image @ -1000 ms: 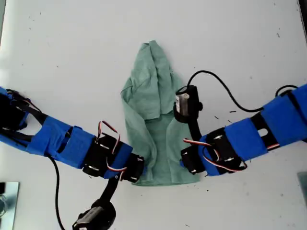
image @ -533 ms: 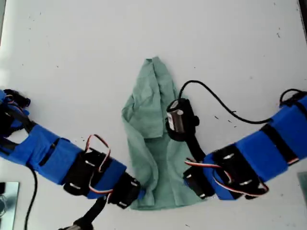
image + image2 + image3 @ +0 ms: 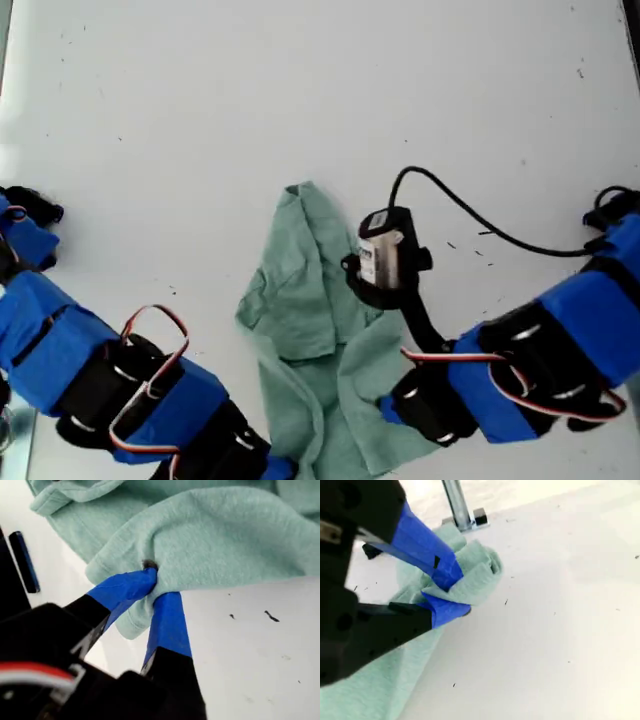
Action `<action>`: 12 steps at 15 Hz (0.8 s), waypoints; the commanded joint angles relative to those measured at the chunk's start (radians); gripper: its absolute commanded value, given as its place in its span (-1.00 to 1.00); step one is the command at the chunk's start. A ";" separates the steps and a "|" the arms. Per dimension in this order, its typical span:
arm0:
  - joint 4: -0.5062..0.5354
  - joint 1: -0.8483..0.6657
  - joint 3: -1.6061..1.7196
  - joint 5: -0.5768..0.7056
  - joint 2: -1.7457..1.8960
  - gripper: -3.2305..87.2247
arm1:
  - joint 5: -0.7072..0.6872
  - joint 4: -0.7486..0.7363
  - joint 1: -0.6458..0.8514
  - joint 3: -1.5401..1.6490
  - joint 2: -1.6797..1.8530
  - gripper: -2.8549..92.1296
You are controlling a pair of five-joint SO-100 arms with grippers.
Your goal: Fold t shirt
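The pale green t shirt [image 3: 300,290] lies bunched lengthwise on the white table [image 3: 200,100], low in the exterior view's middle. My first gripper [image 3: 157,585] is shut on a thick hem fold of the t shirt [image 3: 225,540]. In the exterior view, my first gripper [image 3: 283,467] sits at the shirt's lower-left edge, almost out of frame. My second gripper [image 3: 447,597] is shut on a rounded corner of the t shirt [image 3: 380,680]. Seen from the exterior view, my second gripper [image 3: 385,408] is at the lower-right edge.
The second arm's camera block [image 3: 385,260] overhangs the shirt's edge on the exterior view's right, and a black cable [image 3: 470,215] loops away from it. A metal post [image 3: 457,505] with a bracket stands beyond the shirt. Bare white table fills the exterior view's upper half.
Both arms have drawn back toward the exterior view's bottom edge with the shirt pinched. The whole shirt has slid down with them and bunched more.
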 commanded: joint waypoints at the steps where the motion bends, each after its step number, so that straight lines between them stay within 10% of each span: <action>1: -0.023 0.011 -0.009 0.009 0.107 -0.93 | -0.037 -0.020 0.012 -0.049 0.095 -0.89; 12: 0.170 -0.440 0.356 0.114 0.414 -0.93 | -0.403 -0.239 0.561 0.285 0.258 -0.88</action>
